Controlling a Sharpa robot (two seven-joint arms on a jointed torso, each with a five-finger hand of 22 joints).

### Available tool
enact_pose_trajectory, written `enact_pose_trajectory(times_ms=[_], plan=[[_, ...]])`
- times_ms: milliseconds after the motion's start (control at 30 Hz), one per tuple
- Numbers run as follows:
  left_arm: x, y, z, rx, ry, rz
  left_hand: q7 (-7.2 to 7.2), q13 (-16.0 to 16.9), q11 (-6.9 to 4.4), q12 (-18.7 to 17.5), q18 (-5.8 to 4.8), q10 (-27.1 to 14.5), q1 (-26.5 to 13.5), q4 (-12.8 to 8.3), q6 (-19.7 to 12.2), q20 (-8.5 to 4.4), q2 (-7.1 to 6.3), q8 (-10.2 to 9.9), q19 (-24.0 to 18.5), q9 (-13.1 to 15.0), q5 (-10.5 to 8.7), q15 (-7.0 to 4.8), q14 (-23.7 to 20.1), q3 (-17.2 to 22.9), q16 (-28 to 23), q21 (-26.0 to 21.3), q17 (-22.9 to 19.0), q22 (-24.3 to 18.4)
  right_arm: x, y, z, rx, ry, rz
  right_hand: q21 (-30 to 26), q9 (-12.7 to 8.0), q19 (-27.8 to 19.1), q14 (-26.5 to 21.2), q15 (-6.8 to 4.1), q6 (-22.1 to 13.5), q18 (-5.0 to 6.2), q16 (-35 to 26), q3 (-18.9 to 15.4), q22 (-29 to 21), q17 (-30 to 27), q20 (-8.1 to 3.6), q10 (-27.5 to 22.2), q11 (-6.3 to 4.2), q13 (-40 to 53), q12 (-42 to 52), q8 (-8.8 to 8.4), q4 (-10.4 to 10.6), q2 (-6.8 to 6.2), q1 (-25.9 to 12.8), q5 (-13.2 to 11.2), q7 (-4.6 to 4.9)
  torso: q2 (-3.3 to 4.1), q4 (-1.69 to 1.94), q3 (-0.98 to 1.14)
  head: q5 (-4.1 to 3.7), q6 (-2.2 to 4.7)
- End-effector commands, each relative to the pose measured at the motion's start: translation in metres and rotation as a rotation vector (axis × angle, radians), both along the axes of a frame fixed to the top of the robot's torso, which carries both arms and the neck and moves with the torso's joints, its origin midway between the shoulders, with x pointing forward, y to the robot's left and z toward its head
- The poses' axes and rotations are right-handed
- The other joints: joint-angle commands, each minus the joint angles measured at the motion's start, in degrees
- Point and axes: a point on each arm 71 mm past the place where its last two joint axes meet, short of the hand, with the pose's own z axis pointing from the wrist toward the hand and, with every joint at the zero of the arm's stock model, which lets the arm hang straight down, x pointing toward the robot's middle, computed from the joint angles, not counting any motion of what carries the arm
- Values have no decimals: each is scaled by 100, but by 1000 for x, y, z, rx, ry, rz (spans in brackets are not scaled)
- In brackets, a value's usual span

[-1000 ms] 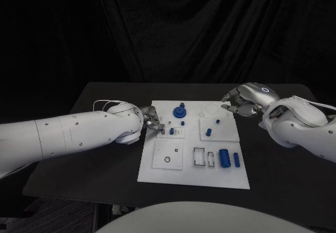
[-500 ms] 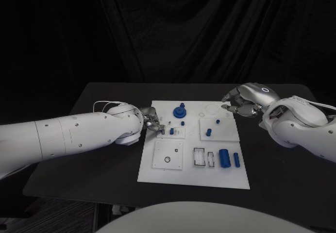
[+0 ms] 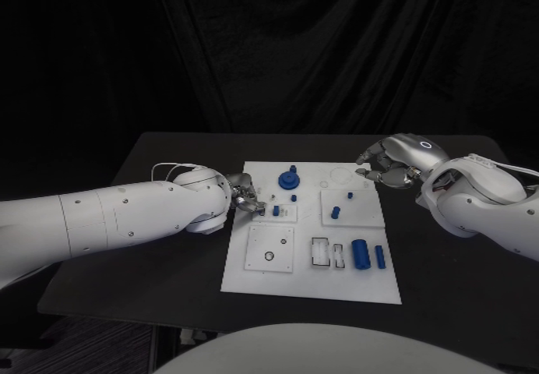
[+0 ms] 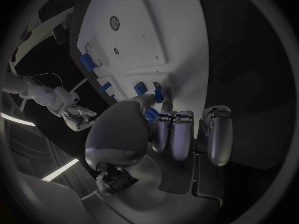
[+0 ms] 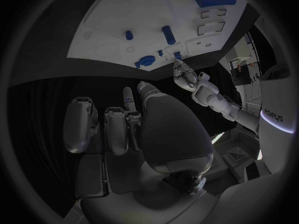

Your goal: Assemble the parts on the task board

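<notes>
Left hand (image 4: 149,134) around blue part (image 4: 151,115)

Black table (image 3: 168,257) under the board, dark curtain (image 3: 292,62) hanging behind it

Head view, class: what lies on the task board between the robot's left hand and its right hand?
In the head view, between the left hand and right hand the task board carries a round blue knobbed part and small blue pegs.

Left arm reaches in low, left hand (image 3: 245,199) fingers curled, pinching something small and blue. Right hand (image 3: 389,162) raised, fingers curled inward on nothing.
</notes>
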Motion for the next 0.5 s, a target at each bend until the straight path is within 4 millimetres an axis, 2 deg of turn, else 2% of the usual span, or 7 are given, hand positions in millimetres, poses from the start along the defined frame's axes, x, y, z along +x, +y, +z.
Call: enact_pose_trajectory(times_ms=[33, 267, 333, 500], plan=[[-2, -4, -1, -11, 5, -24, -4, 1509, -38, 20, 10, 587, -45, 19, 16, -23, -12, 20, 193, 3, -17, -47, 595, 3, 15, -35, 1507, 1166, 0, -1, -2, -8, 14, -20, -25, -6, 35, 437, 35, 52, 93, -31, 28, 1025, 822, 35, 295, 50, 1207, -29, -28, 3, 26, 7, 19, 5, -2, 0, 0, -11, -1], [-4, -7, -2, -17, 6, -32, -4, 1509, -37, 20, 12, 587, -47, 21, 15, -23, -9, 20, 189, 4, -22, -47, 595, 3, 15, -41, 1507, 1163, 0, -1, -2, -10, 17, -22, -25, -6, 35, 437, 35, 52, 93, -31, 28, 1025, 822, 35, 295, 50, 1207, -29, -28, 3, 26, 7, 19, 5, -8, 7, 0, -19, -1], [-4, -8, -2, -17, 8, -35, -4, 1509, -37, 20, 12, 587, -48, 22, 14, -23, -7, 19, 189, 4, -25, -47, 595, 3, 15, -41, 1507, 1163, 0, -1, -2, -10, 17, -22, -25, -6, 35, 437, 35, 52, 93, -31, 28, 1025, 822, 35, 295, 50, 1207, -29, -28, 3, 26, 7, 19, 5, -7, 2, 4, -20, -1], [-5, -10, -2, -17, 11, -40, -6, 1509, -38, 20, 14, 587, -41, 15, 4, -22, -7, 17, 183, 7, -32, -47, 595, 4, 15, -50, 1507, 1158, 1, -1, -3, -13, 21, -23, -40, -8, 31, 436, 37, 55, 96, -37, 31, 1021, 816, 35, 292, 53, 1205, -32, -29, 2, 23, 8, 23, 6, -2, -4, -1, -14, -1]])
